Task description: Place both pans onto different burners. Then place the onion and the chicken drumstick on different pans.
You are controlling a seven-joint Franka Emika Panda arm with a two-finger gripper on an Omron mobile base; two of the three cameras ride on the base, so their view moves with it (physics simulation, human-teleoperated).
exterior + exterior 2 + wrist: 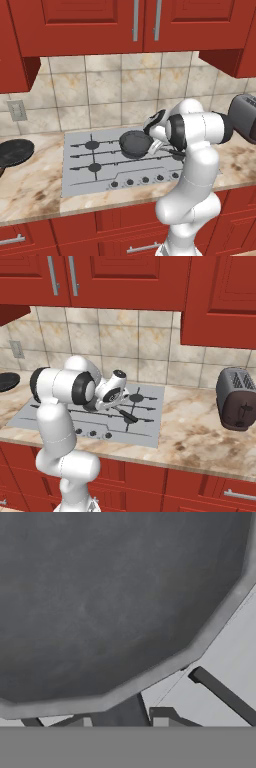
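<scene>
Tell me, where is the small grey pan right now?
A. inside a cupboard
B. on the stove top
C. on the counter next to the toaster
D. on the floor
B. The small grey pan is over the silver cooktop, above the black grates near its middle, with the robot's hand right at its rim.

hidden: fingers behind the wrist | cut off: toaster (246, 117), black pan (7, 381)

Open left burners (92, 145) — small pan (134, 143) mid-cooktop, toaster (238, 398) far right.
</scene>
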